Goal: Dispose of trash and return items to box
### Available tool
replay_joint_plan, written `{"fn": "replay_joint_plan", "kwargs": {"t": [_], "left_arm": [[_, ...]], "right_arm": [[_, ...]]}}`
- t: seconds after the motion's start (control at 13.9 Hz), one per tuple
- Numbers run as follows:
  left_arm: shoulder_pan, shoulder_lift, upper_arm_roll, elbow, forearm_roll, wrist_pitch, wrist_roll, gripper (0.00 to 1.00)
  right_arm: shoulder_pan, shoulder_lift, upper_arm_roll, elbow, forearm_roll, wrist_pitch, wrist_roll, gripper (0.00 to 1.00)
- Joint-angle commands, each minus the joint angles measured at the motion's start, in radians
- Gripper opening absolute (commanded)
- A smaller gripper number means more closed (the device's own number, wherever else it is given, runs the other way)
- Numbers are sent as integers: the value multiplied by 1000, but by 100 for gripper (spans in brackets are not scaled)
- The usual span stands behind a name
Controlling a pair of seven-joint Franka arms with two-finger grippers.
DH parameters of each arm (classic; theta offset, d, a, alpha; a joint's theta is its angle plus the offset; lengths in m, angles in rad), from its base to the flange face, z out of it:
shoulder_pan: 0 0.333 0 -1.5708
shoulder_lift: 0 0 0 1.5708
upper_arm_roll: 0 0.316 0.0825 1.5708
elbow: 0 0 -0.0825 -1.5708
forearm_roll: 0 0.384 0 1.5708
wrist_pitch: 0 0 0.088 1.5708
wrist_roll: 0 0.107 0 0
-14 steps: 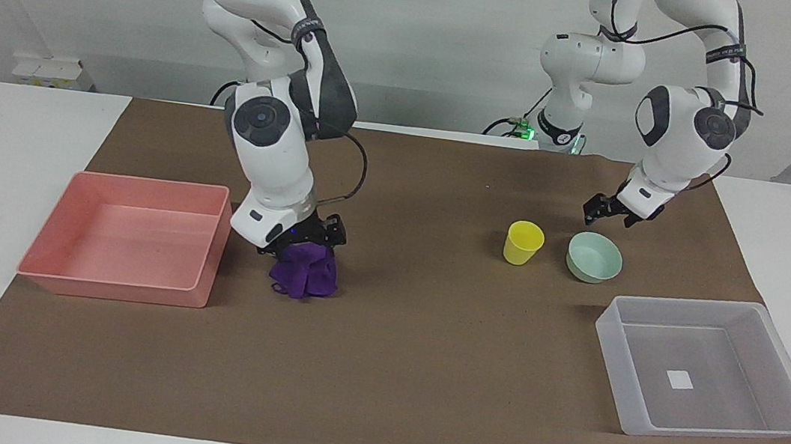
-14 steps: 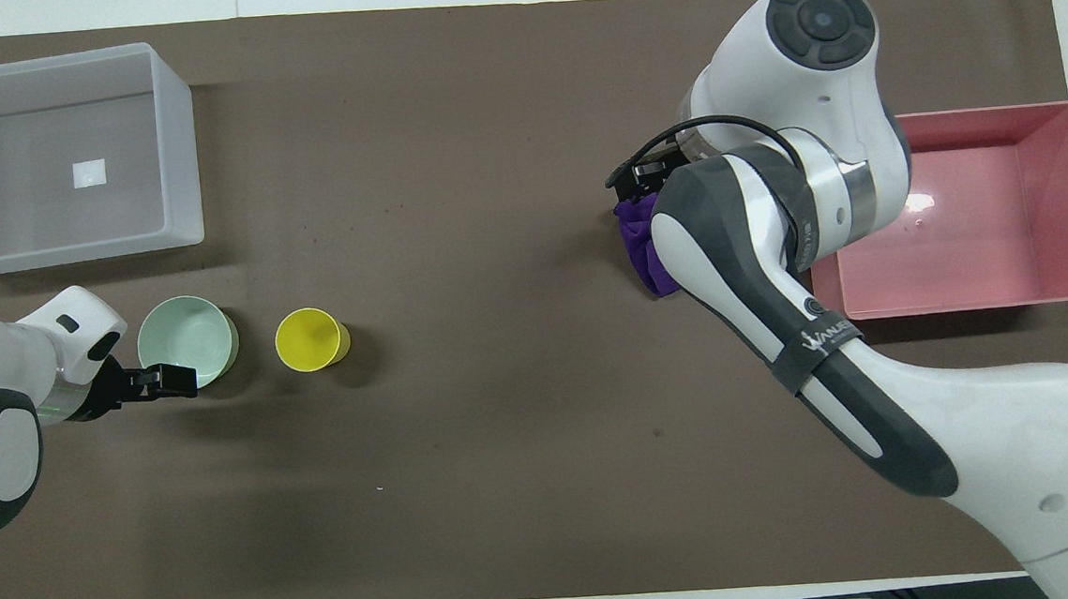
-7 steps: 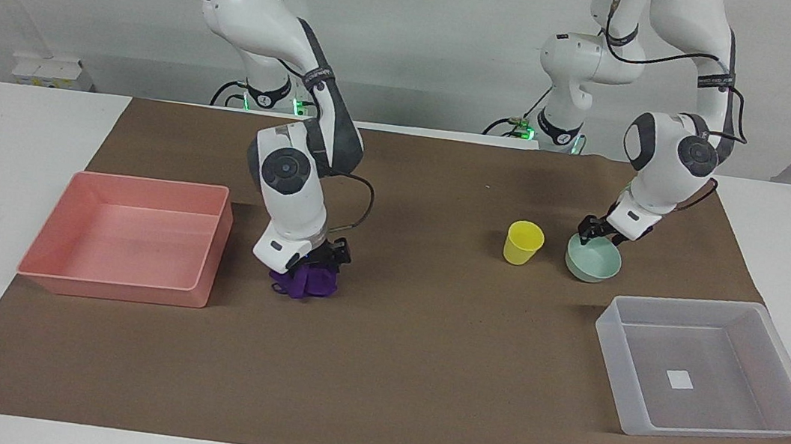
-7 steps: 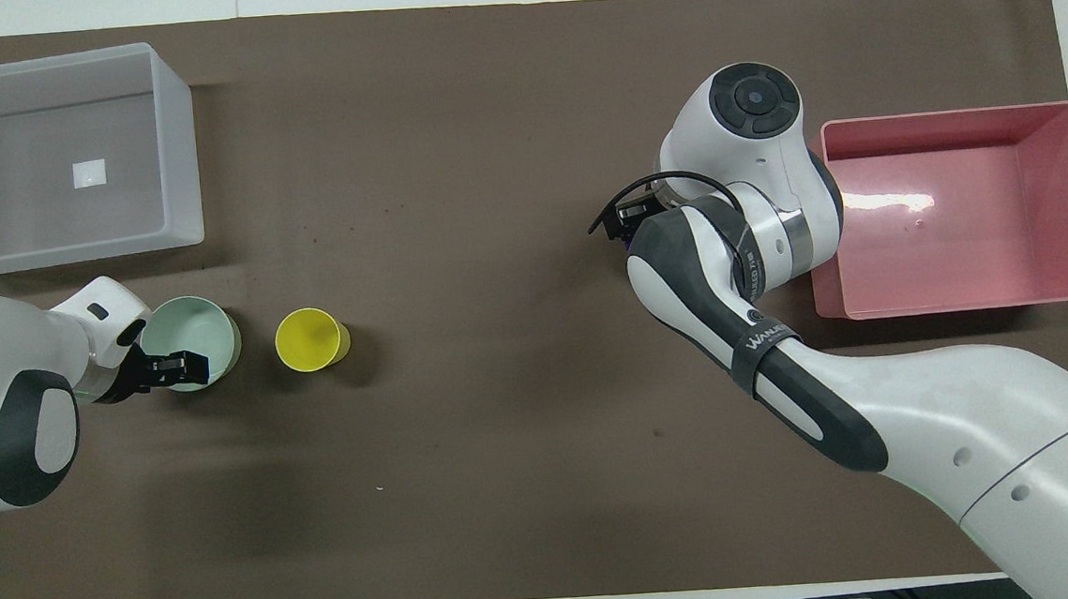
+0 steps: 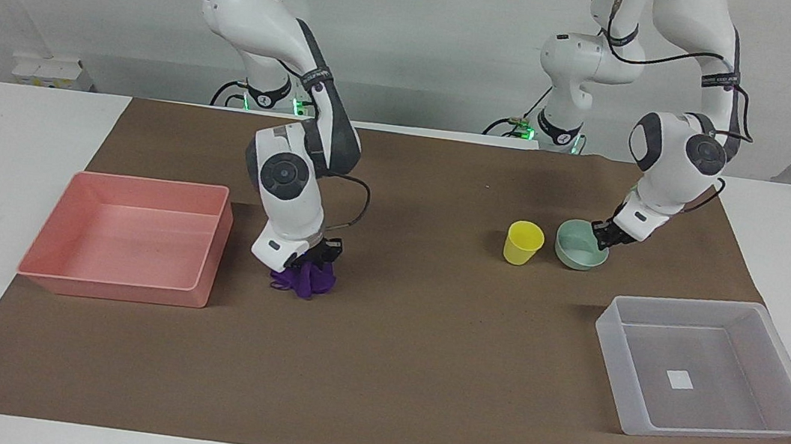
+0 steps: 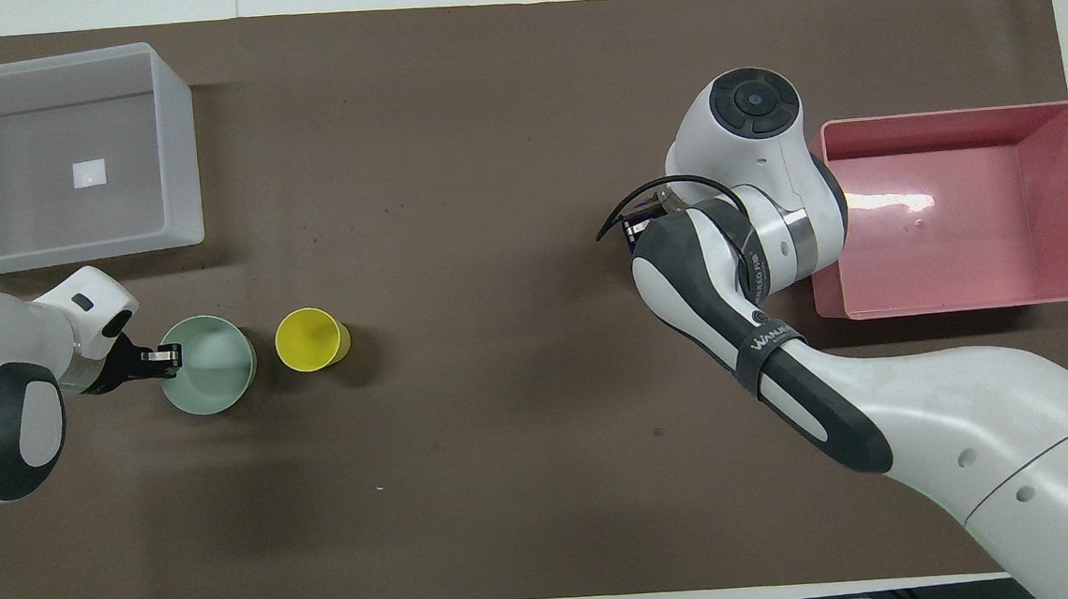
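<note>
The purple cloth wad [image 5: 301, 282] lies on the brown mat beside the pink tray. My right gripper [image 5: 312, 258] is pressed down into it and closing on its top. In the overhead view the right arm hides the cloth and the fingertips. The mint-green bowl [image 5: 577, 246] sits close beside the yellow cup [image 5: 523, 242]. My left gripper [image 5: 602, 236] is shut on the bowl's rim, on the side away from the cup. It also shows in the overhead view [image 6: 162, 356] with the bowl [image 6: 212, 367] and cup [image 6: 311, 339]. The clear-grey box [image 5: 710, 362] stands empty, farther from the robots than the bowl.
The empty pink tray [image 5: 126, 234] stands at the right arm's end of the mat, touching distance from the cloth. The clear box [image 6: 175, 146] has a white sticker on its floor. White table borders the brown mat [image 5: 422, 376].
My left gripper closed on the bowl's rim and the bowl shifted toward the cup and nearer to the robots. My right gripper sank into the cloth and bunched it.
</note>
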State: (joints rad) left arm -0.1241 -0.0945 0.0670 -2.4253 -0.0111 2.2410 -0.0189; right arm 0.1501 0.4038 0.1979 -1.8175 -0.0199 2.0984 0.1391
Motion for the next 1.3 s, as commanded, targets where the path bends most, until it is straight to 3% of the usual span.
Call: {"fn": "replay_joint_plan", "kwargs": {"t": [0.0, 0.29, 0.65, 0.94, 1.15, 1.23], "left_arm": [[11, 18, 0, 131, 0, -151, 16, 0], [11, 54, 2, 449, -7, -418, 13, 0], [109, 273, 5, 771, -84, -353, 10, 0], [132, 412, 7, 815, -99, -142, 8, 0], [165, 511, 7, 859, -118, -103, 4, 0], [167, 535, 7, 858, -174, -101, -4, 0]], "right_arm": [[-38, -62, 8, 9, -17, -55, 13, 0], [-67, -181, 8, 18, -14, -144, 14, 0], [-112, -269, 3, 122, -14, -342, 11, 0], [-292, -316, 2, 127, -5, -388, -102, 0], [-421, -323, 0, 90, 1, -373, -199, 0], [-452, -316, 0, 67, 1, -357, -200, 0]]}}
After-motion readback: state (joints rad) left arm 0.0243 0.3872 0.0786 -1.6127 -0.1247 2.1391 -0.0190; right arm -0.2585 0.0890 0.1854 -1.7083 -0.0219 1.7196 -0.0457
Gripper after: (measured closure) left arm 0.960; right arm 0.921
